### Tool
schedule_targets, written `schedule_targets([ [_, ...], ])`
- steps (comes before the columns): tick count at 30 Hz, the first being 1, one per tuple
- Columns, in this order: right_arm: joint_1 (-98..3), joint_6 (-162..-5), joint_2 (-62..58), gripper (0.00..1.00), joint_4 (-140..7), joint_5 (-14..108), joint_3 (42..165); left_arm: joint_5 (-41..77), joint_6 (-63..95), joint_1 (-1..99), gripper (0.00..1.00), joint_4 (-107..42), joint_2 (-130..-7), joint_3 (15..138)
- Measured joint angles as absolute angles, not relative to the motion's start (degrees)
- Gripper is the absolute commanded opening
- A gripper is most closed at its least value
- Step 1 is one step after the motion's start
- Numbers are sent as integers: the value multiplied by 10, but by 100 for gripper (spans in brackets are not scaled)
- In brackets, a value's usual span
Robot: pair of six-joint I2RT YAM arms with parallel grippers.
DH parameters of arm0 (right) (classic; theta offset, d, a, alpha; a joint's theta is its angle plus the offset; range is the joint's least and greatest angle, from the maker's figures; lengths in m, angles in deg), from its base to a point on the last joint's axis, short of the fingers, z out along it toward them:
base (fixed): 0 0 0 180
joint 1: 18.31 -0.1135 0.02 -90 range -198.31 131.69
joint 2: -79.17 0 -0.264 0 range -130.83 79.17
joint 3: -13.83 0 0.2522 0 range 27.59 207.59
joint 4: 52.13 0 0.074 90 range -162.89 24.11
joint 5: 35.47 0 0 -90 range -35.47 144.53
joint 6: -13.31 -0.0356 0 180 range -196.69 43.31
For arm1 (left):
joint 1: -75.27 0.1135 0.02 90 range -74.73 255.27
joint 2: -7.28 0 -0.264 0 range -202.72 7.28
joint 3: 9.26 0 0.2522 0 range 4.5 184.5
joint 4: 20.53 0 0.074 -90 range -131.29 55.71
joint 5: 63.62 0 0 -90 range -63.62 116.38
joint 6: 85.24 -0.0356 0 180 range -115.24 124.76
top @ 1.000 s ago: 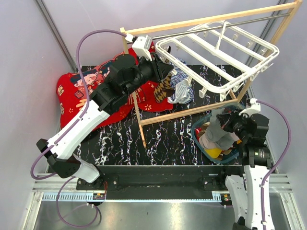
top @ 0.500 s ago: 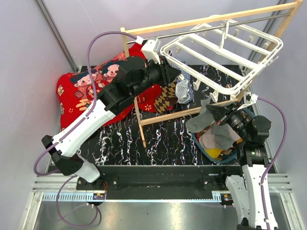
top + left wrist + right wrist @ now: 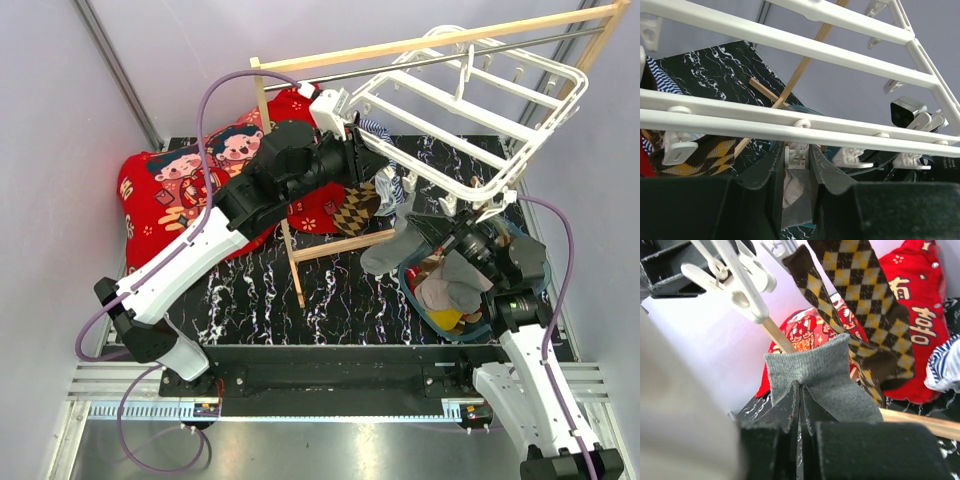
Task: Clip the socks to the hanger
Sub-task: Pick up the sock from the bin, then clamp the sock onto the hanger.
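The white grid hanger (image 3: pixel 470 105) hangs tilted from the wooden rack. My left gripper (image 3: pixel 385 172) reaches under its near edge and is shut on one small white clip peg (image 3: pixel 796 156) below the frame bars (image 3: pixel 790 120). A brown-tan checkered sock (image 3: pixel 352 210) hangs clipped beside it and shows in the right wrist view as the checkered sock (image 3: pixel 860 305). My right gripper (image 3: pixel 432 232) is shut on the cuff of a plain grey sock (image 3: pixel 825 372), which dangles as the grey sock (image 3: pixel 385 255) left of the basket. A free white clip (image 3: pixel 740 287) hangs above that cuff.
A blue basket (image 3: pixel 415 300) with more clothes sits at the right front. A red printed cloth (image 3: pixel 165 190) lies at the left. A blue-and-white striped cloth (image 3: pixel 385 185) hangs by the hanger. The light wooden rack (image 3: pixel 335 248) stands across the black marble table (image 3: pixel 330 300).
My right gripper lifted the grey sock out of the basket and carried it up and left toward the hanger. My left arm shifted right, and the hanger tilted and swung right with it.
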State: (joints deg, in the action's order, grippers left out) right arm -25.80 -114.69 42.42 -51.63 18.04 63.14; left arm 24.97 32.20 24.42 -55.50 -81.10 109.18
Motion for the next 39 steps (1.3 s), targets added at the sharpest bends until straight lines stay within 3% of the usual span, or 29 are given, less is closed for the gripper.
schedule_targets([
  [13, -279, -1151, 384, 0, -435, 209, 630, 203, 343, 234, 0, -559, -811, 1093],
  [25, -280, -1070, 516, 0, -494, 224, 587, 204, 343, 233, 0, -587, -811, 1122],
  [39, -280, -1011, 439, 0, -404, 218, 586, 205, 346, 228, 0, -617, -842, 1144],
])
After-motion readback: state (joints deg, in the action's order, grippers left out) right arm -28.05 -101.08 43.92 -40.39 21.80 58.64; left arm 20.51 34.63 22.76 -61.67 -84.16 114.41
